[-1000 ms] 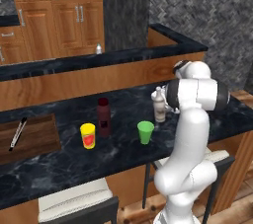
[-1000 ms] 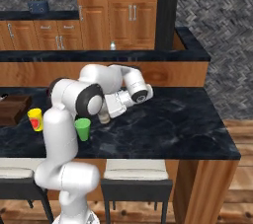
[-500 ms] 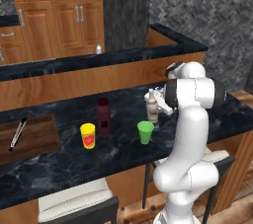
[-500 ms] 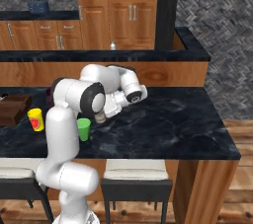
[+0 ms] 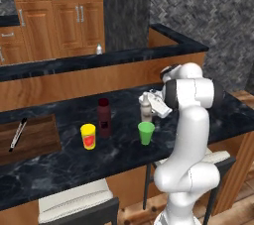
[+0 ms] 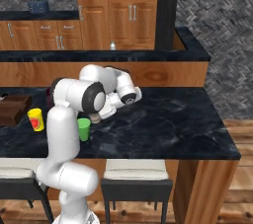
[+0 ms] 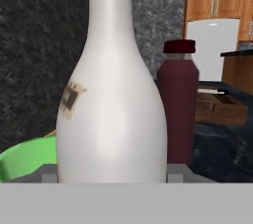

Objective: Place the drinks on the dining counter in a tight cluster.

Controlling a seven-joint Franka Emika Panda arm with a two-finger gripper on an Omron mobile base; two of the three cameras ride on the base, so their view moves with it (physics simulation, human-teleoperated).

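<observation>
Your fingers (image 5: 149, 104) are clamped on the tan bottle (image 5: 146, 111). Careful, the green cup (image 5: 146, 133) sits just beside and could tip

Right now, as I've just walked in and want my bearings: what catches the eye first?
The white arm bends over the dining counter, its gripper closed on the tan bottle, which looms large in the hand view. Close by stand a green cup, the maroon bottle and a yellow cup.
</observation>
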